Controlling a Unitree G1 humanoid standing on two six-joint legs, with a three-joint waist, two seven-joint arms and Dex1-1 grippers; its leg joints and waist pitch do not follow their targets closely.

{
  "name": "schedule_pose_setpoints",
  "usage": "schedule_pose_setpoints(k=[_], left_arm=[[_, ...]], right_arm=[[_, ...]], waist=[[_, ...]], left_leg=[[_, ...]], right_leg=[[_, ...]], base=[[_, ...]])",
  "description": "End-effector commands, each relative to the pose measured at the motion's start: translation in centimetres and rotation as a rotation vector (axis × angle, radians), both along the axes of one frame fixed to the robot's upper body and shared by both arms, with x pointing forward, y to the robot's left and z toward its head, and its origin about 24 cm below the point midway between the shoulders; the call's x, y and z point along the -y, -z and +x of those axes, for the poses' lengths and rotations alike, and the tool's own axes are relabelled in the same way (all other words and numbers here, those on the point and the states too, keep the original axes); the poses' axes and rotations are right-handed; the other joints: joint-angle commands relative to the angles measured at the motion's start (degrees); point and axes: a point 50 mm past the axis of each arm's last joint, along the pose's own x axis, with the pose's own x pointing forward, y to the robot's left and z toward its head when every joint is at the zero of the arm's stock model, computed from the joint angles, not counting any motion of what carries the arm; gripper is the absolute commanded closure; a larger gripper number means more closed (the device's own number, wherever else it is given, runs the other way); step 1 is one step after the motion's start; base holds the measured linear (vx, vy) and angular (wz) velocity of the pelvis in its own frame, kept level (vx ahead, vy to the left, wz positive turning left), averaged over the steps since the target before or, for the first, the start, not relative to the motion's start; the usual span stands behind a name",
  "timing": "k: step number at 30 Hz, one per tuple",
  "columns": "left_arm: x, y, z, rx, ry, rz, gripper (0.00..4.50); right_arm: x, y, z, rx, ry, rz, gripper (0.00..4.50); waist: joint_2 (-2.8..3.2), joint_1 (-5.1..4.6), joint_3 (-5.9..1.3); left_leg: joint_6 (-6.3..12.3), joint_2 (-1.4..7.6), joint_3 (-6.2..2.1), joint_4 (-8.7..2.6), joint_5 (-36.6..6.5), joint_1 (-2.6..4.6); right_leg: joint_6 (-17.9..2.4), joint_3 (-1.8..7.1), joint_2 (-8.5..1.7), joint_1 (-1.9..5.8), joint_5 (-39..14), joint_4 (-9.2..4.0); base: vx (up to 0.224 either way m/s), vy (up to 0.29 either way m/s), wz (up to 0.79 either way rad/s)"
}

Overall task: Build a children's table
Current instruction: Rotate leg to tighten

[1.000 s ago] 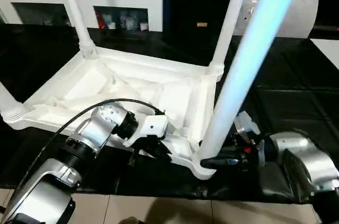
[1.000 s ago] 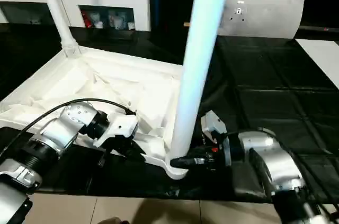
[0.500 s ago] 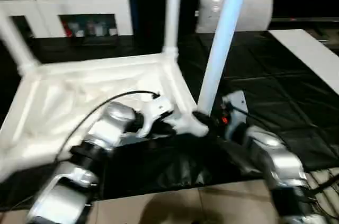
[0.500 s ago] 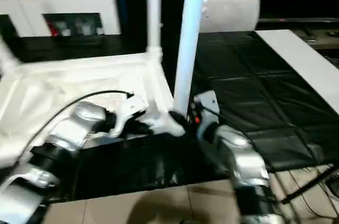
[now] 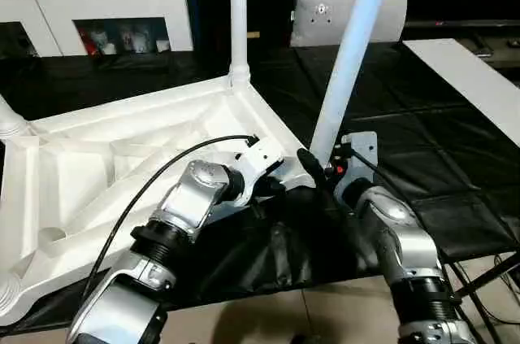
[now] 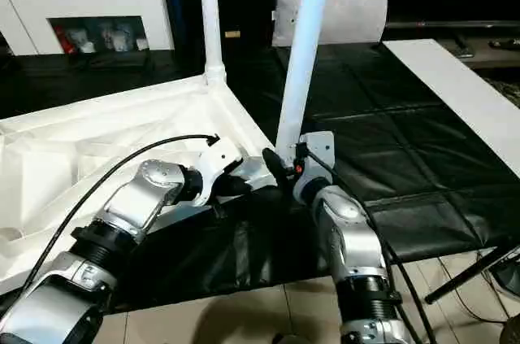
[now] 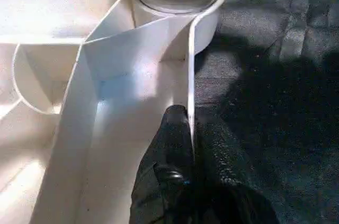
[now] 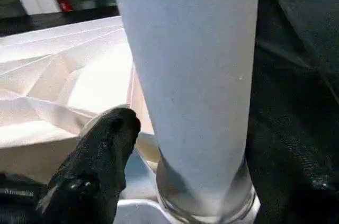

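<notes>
Head views: the upturned children's table lies on a black mat, two legs fully seen, a third socket's stub at the edge. Left wrist view: left fingers clamped together on its rim. Right wrist view: right fingers apart beside the nearest leg

Both forearms are silver metal with ribbed black wrist collars. A black cable loops along the left forearm. The right forearm carries a grey bracket with a red spot.

A grey-white panel leans upright beyond the black mat, near a white cabinet.
</notes>
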Motion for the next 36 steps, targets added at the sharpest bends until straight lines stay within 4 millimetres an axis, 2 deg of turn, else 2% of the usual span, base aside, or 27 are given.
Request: schedule_pose_setpoints(k=[1,2,3,5,6,7,8,10,12,13,18,19,21,25,28,36], left_arm=[[-0.7,-1.4,0.3,0.075,0.046,-0.012,4.50],[-1.4,-1.1,0.2,0.073,0.093,0.004,4.50],[-1.4,-1.1,0.2,0.073,0.093,0.004,4.50],[-2.2,-1.0,0.0,0.060,0.144,0.019,4.50],[-2.2,-1.0,0.0,0.060,0.144,0.019,4.50],[-2.4,-1.0,-0.1,0.067,0.193,0.025,4.50],[-2.7,-1.0,-0.3,0.070,0.234,0.033,4.50],[-3.1,-1.1,-0.6,0.056,0.318,0.037,4.50],[-3.1,-1.1,-0.7,0.051,0.340,0.036,4.50],[-3.2,-1.0,-0.8,0.046,0.365,0.041,4.50],[-3.5,-0.9,-1.2,0.028,0.504,0.072,4.50],[-3.6,-1.0,-1.3,0.022,0.527,0.072,4.50],[-3.6,-1.1,-1.4,0.014,0.563,0.069,4.50],[-3.9,-1.3,-1.8,-0.016,0.642,0.083,4.50],[-4.0,-1.2,-1.8,-0.024,0.669,0.097,4.50],[-4.5,-1.2,-1.7,-0.039,0.704,0.118,4.50]], right_arm=[[0.2,-0.3,-0.7,0.028,-0.117,0.010,0.80],[1.2,-0.5,-1.2,0.042,-0.178,-0.011,0.71],[1.2,-0.5,-1.2,0.042,-0.178,-0.011,0.59],[2.4,-0.9,-1.7,0.054,-0.272,-0.044,0.44],[2.4,-0.9,-1.7,0.054,-0.272,-0.044,0.36],[3.0,-1.1,-2.0,0.056,-0.311,-0.060,0.23],[3.6,-1.2,-2.1,0.055,-0.341,-0.074,0.11],[4.7,-1.7,-2.2,0.049,-0.389,-0.105,0.04],[4.8,-1.8,-2.2,0.048,-0.406,-0.113,0.01],[4.9,-1.8,-2.3,0.049,-0.441,-0.127,0.01],[4.5,-1.8,-3.2,0.018,-0.669,-0.171,0.01],[4.5,-1.8,-3.3,0.012,-0.703,-0.170,0.18],[4.4,-1.8,-3.3,0.007,-0.735,-0.173,0.18],[3.9,-1.7,-3.3,-0.029,-0.828,-0.149,0.46],[3.8,-1.7,-3.4,-0.045,-0.871,-0.149,0.69],[3.6,-1.6,-3.4,-0.085,-0.968,-0.134,1.32]], waist=[[0.07,0.62,-4.03],[-0.03,1.02,-4.14],[-0.07,1.34,-4.20],[-0.07,1.43,-4.21],[-0.09,1.64,-4.22],[0.00,1.91,-4.13],[-0.12,2.18,-4.12],[-0.10,2.63,-4.27],[-0.23,2.84,-4.23],[-0.09,3.06,-4.23],[-0.05,4.38,-4.10],[-0.21,4.43,-4.07],[-0.07,4.85,-4.05],[-0.15,5.23,-4.05],[-0.35,5.52,-4.08],[-0.34,5.95,-4.26]], left_leg=[[2.27,2.71,-1.07,-4.72,-20.1,0.82],[2.84,2.76,-1.01,-4.57,-19.2,0.81],[3.36,2.84,-0.86,-4.50,-18.0,0.81],[3.40,2.88,-0.77,-4.41,-16.9,0.81],[3.62,2.78,-0.73,-4.30,-17.1,0.88],[3.55,2.87,-0.61,-4.21,-16.6,0.99],[3.63,2.80,-0.67,-4.11,-16.9,0.94],[3.47,2.97,-0.62,-4.12,-15.3,1.00],[3.32,3.14,-0.49,-4.11,-14.8,1.17],[3.20,3.17,-0.47,-4.12,-14.7,1.25],[2.41,3.48,-0.41,-4.30,-16.9,1.82],[2.33,3.48,-0.37,-4.33,-17.2,1.76],[1.71,3.61,-0.38,-4.37,-17.7,1.83],[0.94,3.63,-0.30,-4.39,-18.7,2.03],[1.13,3.69,-0.24,-4.38,-17.9,1.94],[1.45,3.69,-0.15,-4.20,-15.8,1.66]], right_leg=[[-10.5,2.35,-3.42,2.79,-18.7,-3.25],[-10.4,2.39,-3.42,2.94,-18.4,-3.23],[-10.8,2.49,-3.34,2.92,-17.1,-3.00],[-11.7,2.46,-3.20,2.84,-16.3,-2.76],[-11.7,2.38,-3.14,2.91,-16.6,-2.83],[-11.8,2.60,-3.20,2.67,-16.8,-2.68],[-11.5,2.50,-3.19,2.81,-18.5,-2.79],[-11.8,2.56,-3.18,2.86,-17.5,-2.53],[-12.3,2.59,-3.04,2.71,-16.1,-2.34],[-12.7,2.58,-3.03,2.66,-15.8,-2.21],[-12.7,2.58,-3.02,2.46,-17.3,-2.26],[-12.5,2.56,-3.00,2.48,-17.7,-2.28],[-12.3,2.64,-3.21,2.40,-18.6,-2.28],[-12.3,2.65,-3.20,2.23,-19.6,-2.26],[-12.3,2.70,-3.27,2.31,-19.1,-2.12],[-12.5,2.62,-3.35,2.60,-18.1,-1.83]], base=[[0.000,0.000,0.00],[0.000,0.000,0.00],[0.000,0.000,0.00],[0.000,0.000,0.00],[0.000,0.000,0.00],[0.000,0.000,0.00],[0.000,0.000,0.00],[0.000,0.000,0.00],[0.000,0.000,0.00],[0.000,0.000,0.00],[0.000,0.000,0.00],[0.000,0.000,0.00],[0.000,0.000,0.00],[0.000,0.000,0.00],[0.000,0.000,0.00],[0.000,0.000,0.00]])
